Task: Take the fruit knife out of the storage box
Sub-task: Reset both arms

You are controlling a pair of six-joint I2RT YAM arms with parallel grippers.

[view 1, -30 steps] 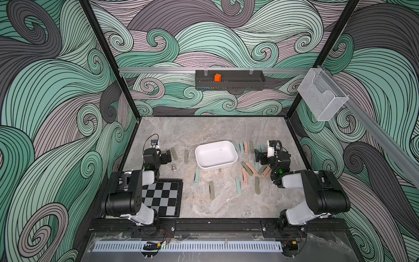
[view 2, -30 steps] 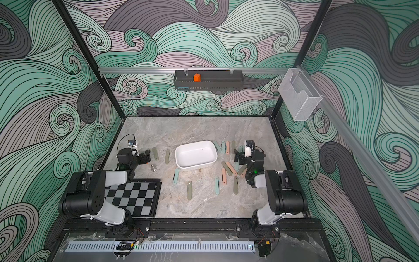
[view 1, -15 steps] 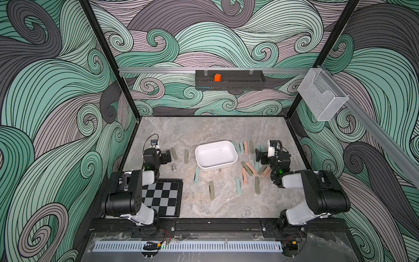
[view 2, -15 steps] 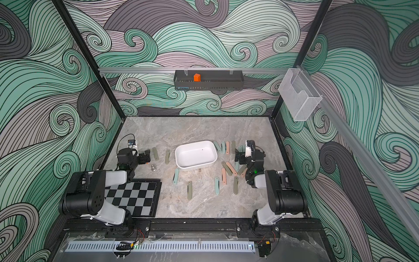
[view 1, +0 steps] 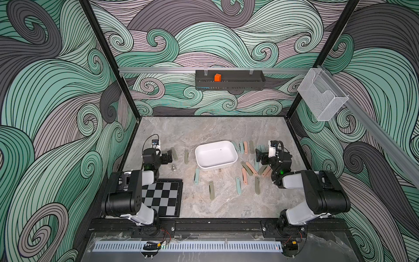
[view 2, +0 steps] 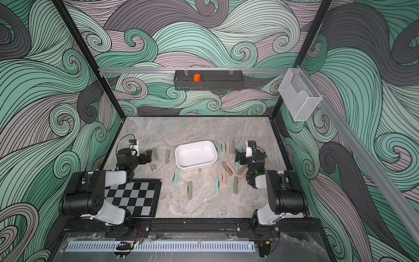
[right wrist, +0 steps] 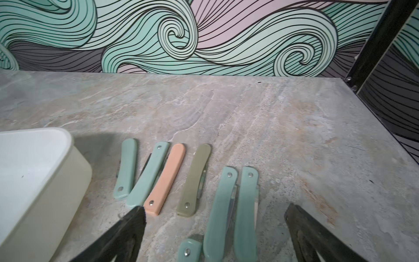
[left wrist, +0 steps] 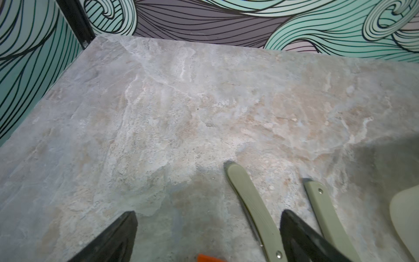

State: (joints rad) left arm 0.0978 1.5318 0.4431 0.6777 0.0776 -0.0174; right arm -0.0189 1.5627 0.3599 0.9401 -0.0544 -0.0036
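In both top views nothing has moved since a moment ago; both arms sit just where they were. The storage box (view 1: 215, 154) (view 2: 196, 155) stands in the middle of the table (view 1: 204, 131), and we see only its bare white bottom. The fruit knives (view 1: 211, 190), all folded shut, lie on the table around it, none inside. The left gripper (view 1: 169, 156) rests low on one side of the box and the right gripper (view 1: 258, 156) on the other, both spread wide and holding nothing. In the left wrist view the two black fingers (left wrist: 113, 238) stand far apart with a pale green knife and a bit of something orange between them. Another pale green knife lies just beside one finger, and a corner of the box peeks in at the edge. In the right wrist view the fingers (right wrist: 127, 236) are spread too. A row of knives lies next to the box wall (right wrist: 68, 172), and two mint knives (right wrist: 246, 208) lie under the open gap, but nothing is pinched. We think the job looks done, since the box is empty and the arms are resting.
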